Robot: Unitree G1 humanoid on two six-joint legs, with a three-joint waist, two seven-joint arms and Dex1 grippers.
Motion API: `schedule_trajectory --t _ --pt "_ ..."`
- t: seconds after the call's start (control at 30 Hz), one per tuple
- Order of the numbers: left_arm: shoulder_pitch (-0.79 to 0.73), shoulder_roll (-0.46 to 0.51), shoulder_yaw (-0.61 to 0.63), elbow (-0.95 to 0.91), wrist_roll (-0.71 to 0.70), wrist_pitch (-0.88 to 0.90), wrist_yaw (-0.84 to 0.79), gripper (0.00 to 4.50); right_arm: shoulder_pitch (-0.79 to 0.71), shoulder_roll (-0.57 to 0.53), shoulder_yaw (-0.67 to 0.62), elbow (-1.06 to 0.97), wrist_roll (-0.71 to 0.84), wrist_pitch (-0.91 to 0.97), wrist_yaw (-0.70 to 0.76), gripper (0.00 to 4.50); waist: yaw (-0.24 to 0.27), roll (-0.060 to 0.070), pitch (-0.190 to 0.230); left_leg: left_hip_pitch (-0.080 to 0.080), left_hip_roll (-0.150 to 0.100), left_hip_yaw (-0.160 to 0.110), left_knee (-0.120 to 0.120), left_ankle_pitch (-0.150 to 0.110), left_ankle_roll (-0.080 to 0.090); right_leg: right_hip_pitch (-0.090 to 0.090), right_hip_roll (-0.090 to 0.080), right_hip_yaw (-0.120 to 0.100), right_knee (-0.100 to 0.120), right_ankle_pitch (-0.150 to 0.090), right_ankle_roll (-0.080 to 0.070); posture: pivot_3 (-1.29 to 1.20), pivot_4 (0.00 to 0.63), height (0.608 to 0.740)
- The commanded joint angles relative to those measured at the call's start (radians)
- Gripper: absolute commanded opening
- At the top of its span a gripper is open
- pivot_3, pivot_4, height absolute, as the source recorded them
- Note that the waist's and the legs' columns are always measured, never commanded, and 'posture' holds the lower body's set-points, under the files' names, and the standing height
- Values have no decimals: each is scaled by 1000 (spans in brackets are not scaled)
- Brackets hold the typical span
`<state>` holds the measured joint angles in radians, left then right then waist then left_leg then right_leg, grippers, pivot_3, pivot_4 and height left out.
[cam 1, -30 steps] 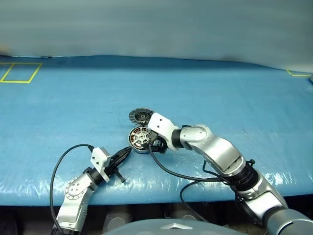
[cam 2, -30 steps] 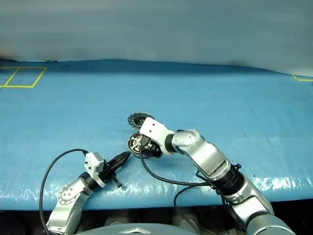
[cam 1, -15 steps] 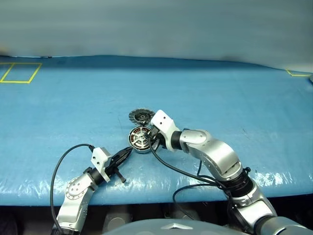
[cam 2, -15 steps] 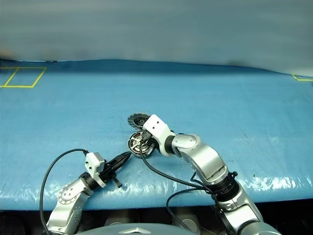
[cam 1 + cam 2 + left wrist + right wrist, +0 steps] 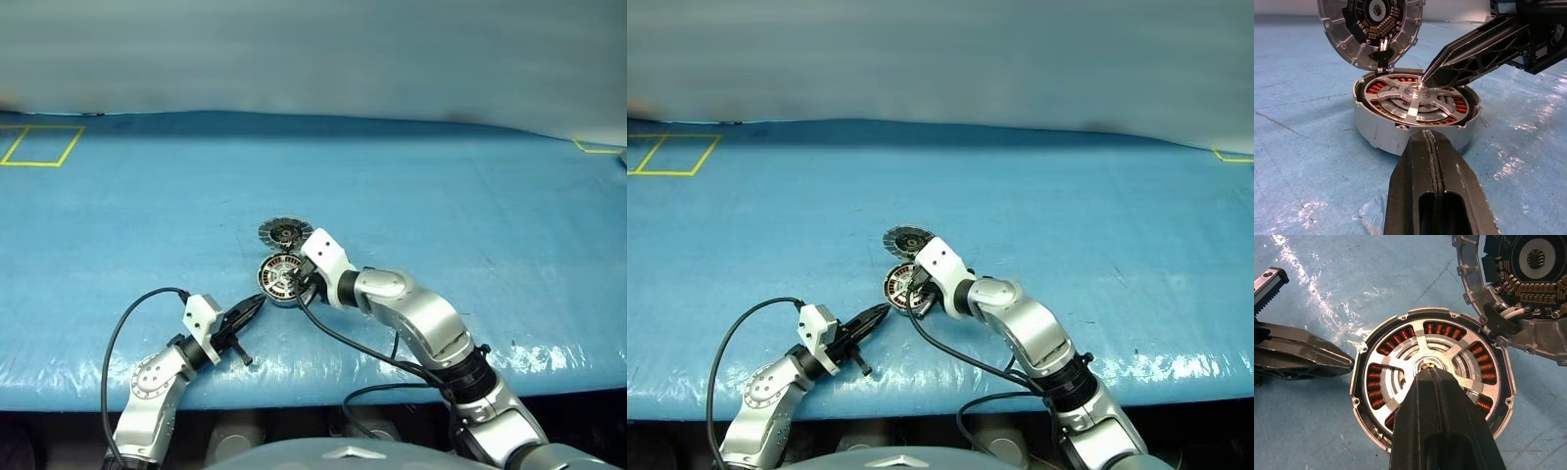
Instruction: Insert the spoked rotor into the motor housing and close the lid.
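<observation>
Rotor [image 5: 1415, 100] sits inside housing [image 5: 1376, 129] on the worktop [image 5: 470, 215], right gripper [image 5: 1425, 78] jaws clenched, empty, tip pressing the hub; left gripper [image 5: 257, 302] likewise clenched beside; an off-centre push could tilt the rotor, blocking the propped lid [image 5: 1371, 27].

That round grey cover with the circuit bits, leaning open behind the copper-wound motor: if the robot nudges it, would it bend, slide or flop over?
The lid looks like cast metal with a thick rim, so it would probably stay stiff and feel heavy for its size. It stands tilted, leaning over the motor housing's back rim, so a push would likely tip it. Whether it is hinged there I cannot tell.
</observation>
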<state>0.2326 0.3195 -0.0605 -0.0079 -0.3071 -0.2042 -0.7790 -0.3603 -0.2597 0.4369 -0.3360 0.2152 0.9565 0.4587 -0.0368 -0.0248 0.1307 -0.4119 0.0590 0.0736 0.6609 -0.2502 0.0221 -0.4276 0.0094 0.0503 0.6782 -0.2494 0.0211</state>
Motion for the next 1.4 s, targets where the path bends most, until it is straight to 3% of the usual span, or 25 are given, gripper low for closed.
schedule_trajectory --t 0.03,0.13,0.23,0.33,0.43,0.6,0.77,0.93,1.13,1.4 --pt "6 4 -3 -45 2 -1 4 0 18 1 5 -27 8 14 1 24 0 0 0 0 0 0 0 0 0 0 0 0 0 0 0 0 150 740" --pt "6 4 -4 -48 1 2 5 0 -8 -29 -34 -82 35 15 36 24 0 0 0 0 0 0 0 0 0 0 0 0 0 0 0 0 150 740" --pt "5 3 -5 -47 2 1 6 0 -90 -146 -72 -118 34 21 100 24 1 1 2 -1 -1 0 1 0 0 -1 0 0 0 0 0 0 150 740" --pt "3 3 -7 -45 3 -1 5 0 -177 -254 -69 -86 10 27 143 24 0 1 2 -1 -1 1 2 0 1 0 -1 1 0 -1 -2 0 150 740" --pt "2 1 -7 -41 11 -8 10 0 -249 -278 -53 13 -36 -7 132 24 -2 1 2 0 0 2 1 0 1 -1 0 2 0 -2 -4 0 150 740" --pt "4 -11 -9 -41 18 -29 21 0 -339 -177 -49 306 -122 -256 96 24 -1 1 2 0 0 2 -1 0 1 -2 1 2 0 2 -5 0 150 740" --pt "23 -18 -20 -56 21 -25 30 0 -416 -42 -89 620 -113 -572 184 24 -1 1 2 -1 0 4 -1 -1 2 -2 2 3 0 3 -3 0 150 740" --pt "35 -21 -27 -75 23 -20 43 0 -495 48 -144 837 -42 -614 342 24 2 1 2 -1 -2 5 0 -2 3 -2 1 3 -1 3 -3 0 150 740" --pt "54 -18 -32 -105 23 -7 59 0 -499 70 -156 833 47 -485 558 24 1 2 2 -1 -2 5 0 -2 4 -1 -1 3 0 3 -3 0 150 740" --pt "63 -14 -36 -118 19 6 63 0 -315 86 -187 613 112 -342 515 24 2 2 2 -1 -1 4 0 -2 3 -1 -1 3 0 3 -3 0 150 740"
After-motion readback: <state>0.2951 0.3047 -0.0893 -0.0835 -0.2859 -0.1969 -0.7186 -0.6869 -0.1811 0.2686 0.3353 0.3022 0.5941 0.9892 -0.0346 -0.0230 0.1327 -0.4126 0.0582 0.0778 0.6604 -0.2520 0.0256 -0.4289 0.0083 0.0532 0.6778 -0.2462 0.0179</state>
